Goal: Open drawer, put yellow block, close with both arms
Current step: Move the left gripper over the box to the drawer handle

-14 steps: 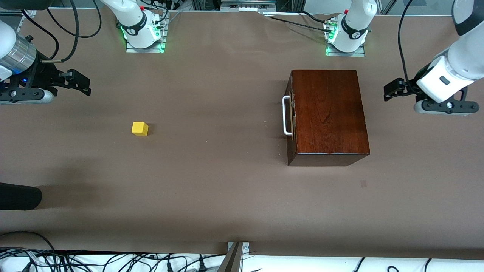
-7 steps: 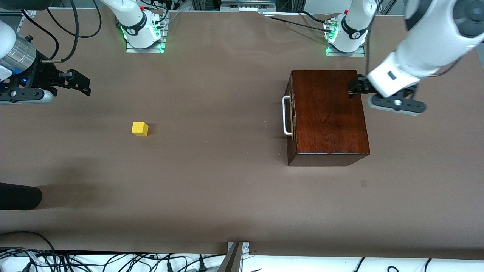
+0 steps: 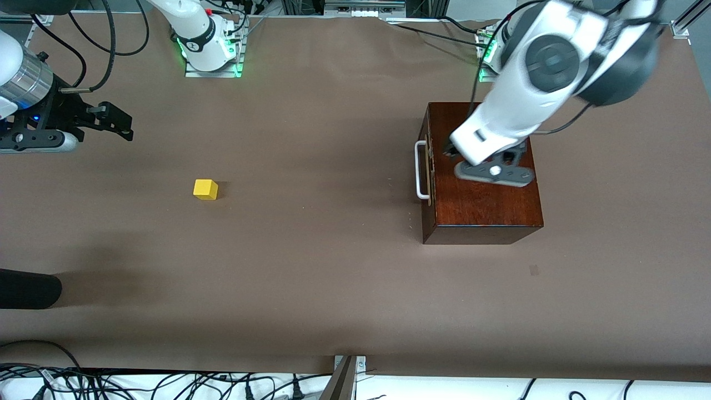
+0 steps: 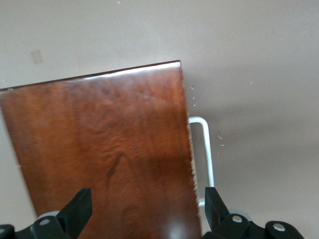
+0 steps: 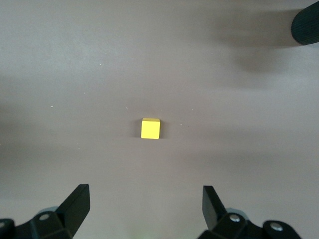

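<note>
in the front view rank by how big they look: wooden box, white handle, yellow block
1. wooden box, by far the largest, though the left claw hangs over part of it
2. white handle, long but thin
3. yellow block, smallest

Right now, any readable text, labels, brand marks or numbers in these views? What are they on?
No text is readable in any view.
The round dark marks on the arm bases are too small to read.
The wooden box, its white handle and the yellow block carry no lettering.

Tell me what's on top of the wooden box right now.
Nothing rests on the wooden box; the left gripper, fingers open, hangs above it. The drawer is shut, so its inside is hidden.
</note>
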You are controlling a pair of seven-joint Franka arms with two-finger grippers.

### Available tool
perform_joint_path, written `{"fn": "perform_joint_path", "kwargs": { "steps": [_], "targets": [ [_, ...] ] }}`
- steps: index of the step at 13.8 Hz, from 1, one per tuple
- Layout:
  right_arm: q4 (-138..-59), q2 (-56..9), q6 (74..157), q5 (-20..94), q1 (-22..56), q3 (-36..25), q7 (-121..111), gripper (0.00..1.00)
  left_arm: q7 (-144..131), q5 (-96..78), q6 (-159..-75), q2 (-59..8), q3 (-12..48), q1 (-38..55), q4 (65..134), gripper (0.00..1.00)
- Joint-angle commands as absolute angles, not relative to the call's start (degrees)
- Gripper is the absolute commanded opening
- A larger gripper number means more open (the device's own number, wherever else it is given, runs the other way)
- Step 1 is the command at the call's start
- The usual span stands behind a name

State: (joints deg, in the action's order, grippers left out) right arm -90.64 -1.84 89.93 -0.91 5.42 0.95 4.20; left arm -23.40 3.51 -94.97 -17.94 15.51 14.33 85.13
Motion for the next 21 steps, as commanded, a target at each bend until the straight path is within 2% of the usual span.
{"fn": "perform_joint_path", "kwargs": {
  "steps": [1, 5, 9, 11, 14, 21],
  "targets": [
    [-89.21, -2.37, 89.56, -1.14, 5.01, 1.23, 3.87, 1.00, -31.26, 7.11, -93.78, -22.41, 15.38, 18.88, 81.21, 1.00],
    [-89.21, -2.37, 89.47, -1.14, 5.01, 1.23, 3.87, 1.00, -40.33, 15.10, -95.78, -25.04, 15.29, 26.80, 81.38, 1.00],
    [-89.30, -2.37, 89.12, -1.14, 5.01, 1.23, 3.87, 1.00, -42.54, 14.51, -102.02, -26.98, 15.55, 27.86, 82.96, 1.00],
    [-89.30, -2.37, 89.12, -1.14, 5.01, 1.23, 3.87, 1.00, -42.63, 14.85, -106.68, -26.98, 15.64, 29.17, 86.29, 1.00],
    [-89.30, -2.37, 89.03, -1.14, 5.01, 1.23, 3.87, 1.00, -42.63, 15.29, -109.41, -26.72, 15.56, 29.71, 91.13, 1.00],
    [-89.30, -2.37, 88.95, -1.14, 5.01, 1.23, 3.87, 1.00, -45.26, 15.64, -109.78, -23.91, 15.47, 29.44, 100.10, 1.00]
  ]
}}
